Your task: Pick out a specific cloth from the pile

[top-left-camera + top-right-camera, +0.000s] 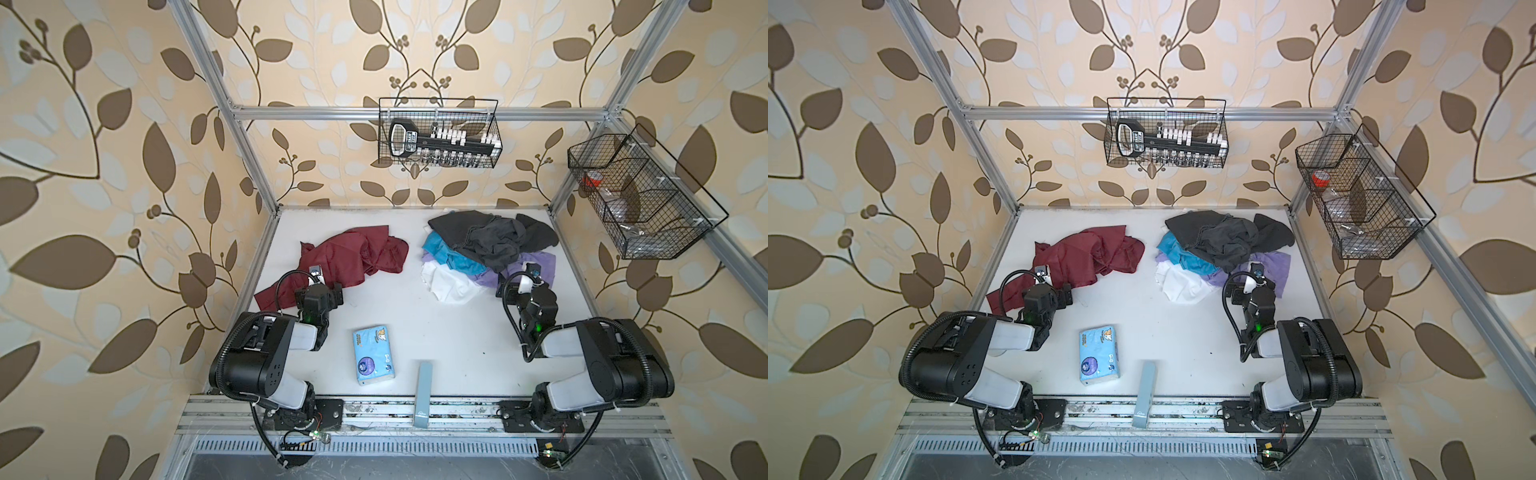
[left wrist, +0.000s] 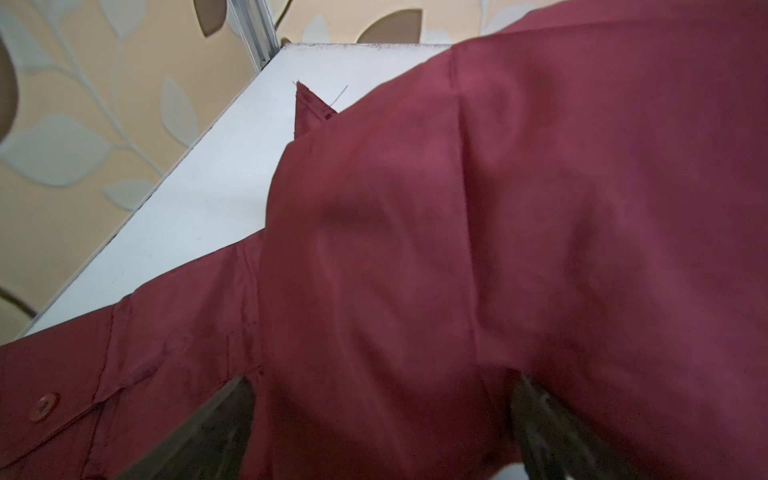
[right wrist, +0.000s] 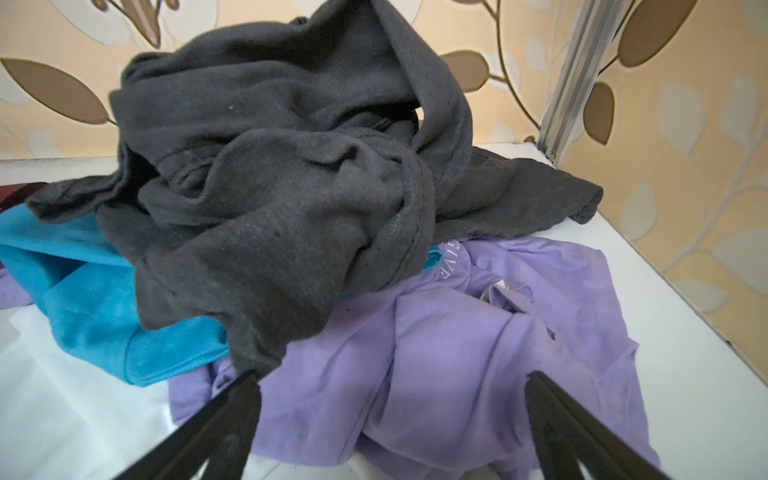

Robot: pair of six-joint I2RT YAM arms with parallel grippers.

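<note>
White tabletop (image 1: 415, 328) in a leaf-papered booth; near the front lies a blue plastic tissue pack (image 1: 372, 354), untouched. Further in, the left gripper (image 2: 384, 376) sits low on the large maroon thin-fabric cloth (image 1: 353, 257), jaws apart w/ a fold bunched between, not clamped. The cloth lies left, near but apart from the pile (image 1: 486, 253) of mixed garments. The right gripper (image 3: 390, 374) hangs jaws wide over the lilac garment (image 3: 457, 353), holding nothing. Risks: slick fabric slips from a shallow pinch; right gripper snags the wrong piece.
</note>
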